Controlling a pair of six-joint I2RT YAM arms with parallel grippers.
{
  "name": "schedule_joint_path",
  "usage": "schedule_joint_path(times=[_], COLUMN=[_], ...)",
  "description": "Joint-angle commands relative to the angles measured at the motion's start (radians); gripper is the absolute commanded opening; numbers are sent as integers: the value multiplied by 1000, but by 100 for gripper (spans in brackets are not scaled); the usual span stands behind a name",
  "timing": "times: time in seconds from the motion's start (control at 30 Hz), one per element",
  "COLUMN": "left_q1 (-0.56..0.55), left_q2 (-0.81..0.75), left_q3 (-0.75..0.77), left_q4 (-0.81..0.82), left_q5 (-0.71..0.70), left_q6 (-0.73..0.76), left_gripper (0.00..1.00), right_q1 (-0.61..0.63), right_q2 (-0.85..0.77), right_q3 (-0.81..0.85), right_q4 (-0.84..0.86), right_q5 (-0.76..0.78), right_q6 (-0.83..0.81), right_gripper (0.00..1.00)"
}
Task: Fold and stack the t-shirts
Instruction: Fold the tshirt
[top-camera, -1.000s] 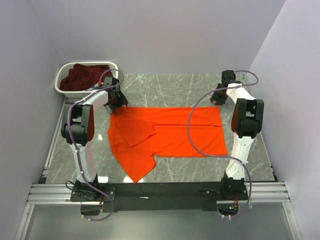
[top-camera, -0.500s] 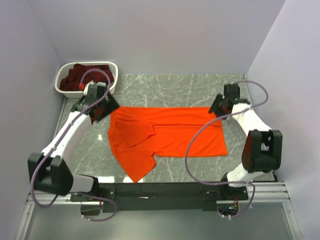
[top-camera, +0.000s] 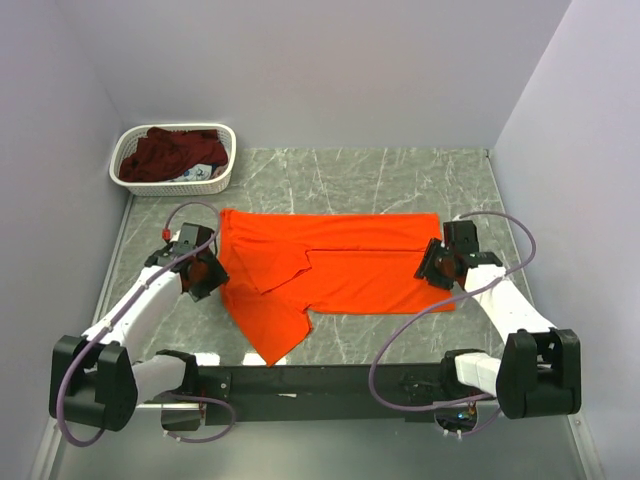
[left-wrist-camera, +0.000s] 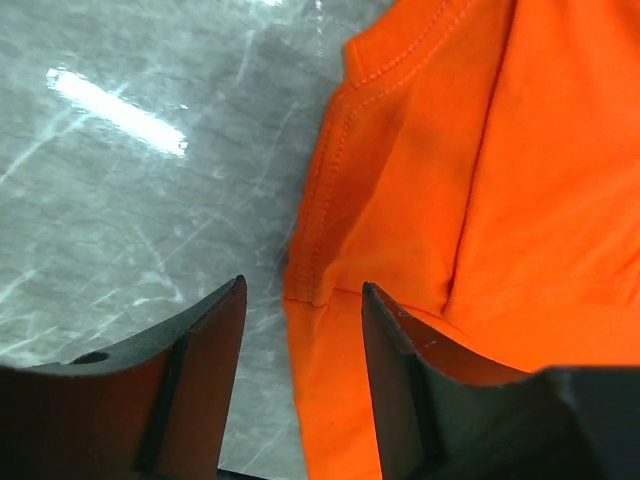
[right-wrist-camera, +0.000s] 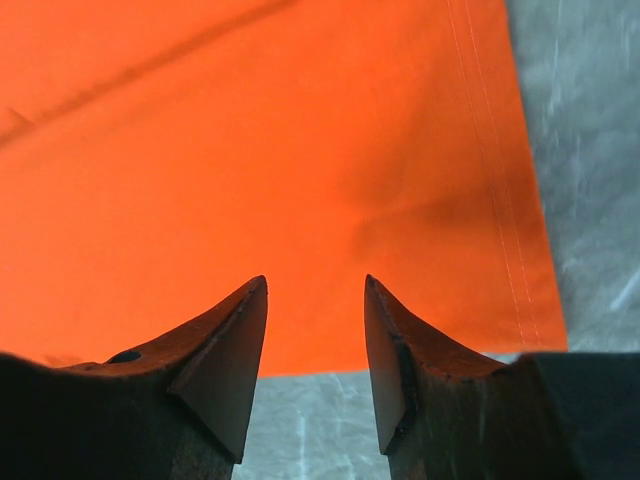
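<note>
The orange t-shirt (top-camera: 340, 265) lies flat across the middle of the frame on the grey marble table (top-camera: 350, 170). The left gripper (top-camera: 205, 272) hangs at its left edge with jaws spread. The right gripper (top-camera: 437, 262) is over its lower right corner, jaws also apart. Neither pinches cloth. The maroon t-shirt (top-camera: 170, 155) sits in the white basket (top-camera: 205, 186), upper left.
</note>
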Motion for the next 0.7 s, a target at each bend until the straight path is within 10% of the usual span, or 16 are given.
schedule_joint_path(times=[0.0,0.67], left_q1=[0,7], left_q2=[24,257], left_q3=[-3,-5], left_q4=[62,-71], left_q5=[47,-121], left_q6=[-17,-109], left_gripper=[55,44], right_q1=[0,-92], right_q2=[-28,11], right_q3=[-37,-80], right_q4=[31,42], right_q5=[-3,106], right_q6=[-9,50], right_gripper=[50,47])
